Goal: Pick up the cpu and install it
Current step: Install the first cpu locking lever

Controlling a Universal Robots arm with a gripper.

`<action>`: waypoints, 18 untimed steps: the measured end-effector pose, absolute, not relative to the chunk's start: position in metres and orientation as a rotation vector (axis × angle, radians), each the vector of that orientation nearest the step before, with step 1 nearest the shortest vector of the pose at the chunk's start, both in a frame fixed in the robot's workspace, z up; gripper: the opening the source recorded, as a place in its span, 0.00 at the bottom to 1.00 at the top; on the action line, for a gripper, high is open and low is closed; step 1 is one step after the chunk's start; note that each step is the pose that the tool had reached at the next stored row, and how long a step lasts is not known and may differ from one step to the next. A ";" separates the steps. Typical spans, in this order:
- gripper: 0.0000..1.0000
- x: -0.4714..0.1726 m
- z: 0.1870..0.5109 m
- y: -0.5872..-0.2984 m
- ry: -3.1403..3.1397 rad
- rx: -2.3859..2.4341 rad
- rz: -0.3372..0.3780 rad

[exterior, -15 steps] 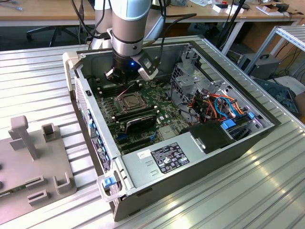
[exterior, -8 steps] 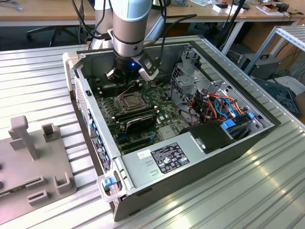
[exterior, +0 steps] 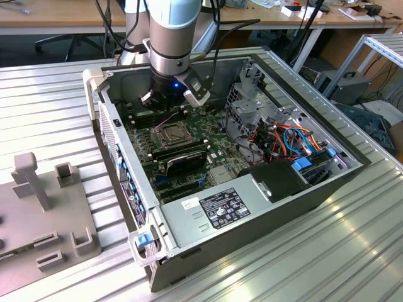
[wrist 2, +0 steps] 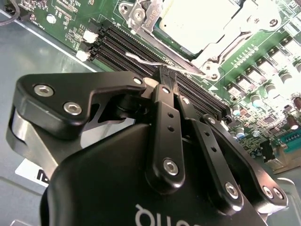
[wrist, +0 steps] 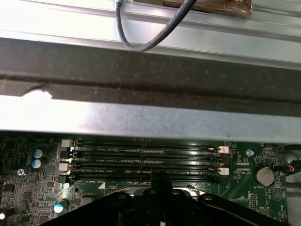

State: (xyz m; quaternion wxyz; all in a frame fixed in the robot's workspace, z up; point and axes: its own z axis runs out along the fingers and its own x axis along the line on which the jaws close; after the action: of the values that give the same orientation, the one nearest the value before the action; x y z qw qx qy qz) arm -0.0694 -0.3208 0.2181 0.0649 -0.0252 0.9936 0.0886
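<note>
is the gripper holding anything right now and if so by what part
The gripper is shut on nothing.

ribbed metal table (exterior: 50, 94); wooden desk (exterior: 69, 16) behind; dark floor (exterior: 19, 47)

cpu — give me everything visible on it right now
The cpu is a flat square chip with a pale silver-grey metal top, lying level in its socket on the green motherboard. The socket's metal frame surrounds its edges. It sits beside the empty black memory slots. The gripper hangs over those slots, fingers pinched together, not touching the chip. In the exterior view the socket lies just below the gripper.
</note>
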 end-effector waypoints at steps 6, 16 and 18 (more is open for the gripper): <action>0.11 -0.068 0.216 -0.322 2.999 -0.076 0.267; 0.11 -0.063 0.212 -0.323 2.999 -0.076 0.267; 0.11 -0.062 0.211 -0.323 2.999 -0.076 0.267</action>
State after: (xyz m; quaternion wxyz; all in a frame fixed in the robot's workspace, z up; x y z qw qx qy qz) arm -0.0623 -0.3229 0.2111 0.0649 -0.0252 0.9936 0.0885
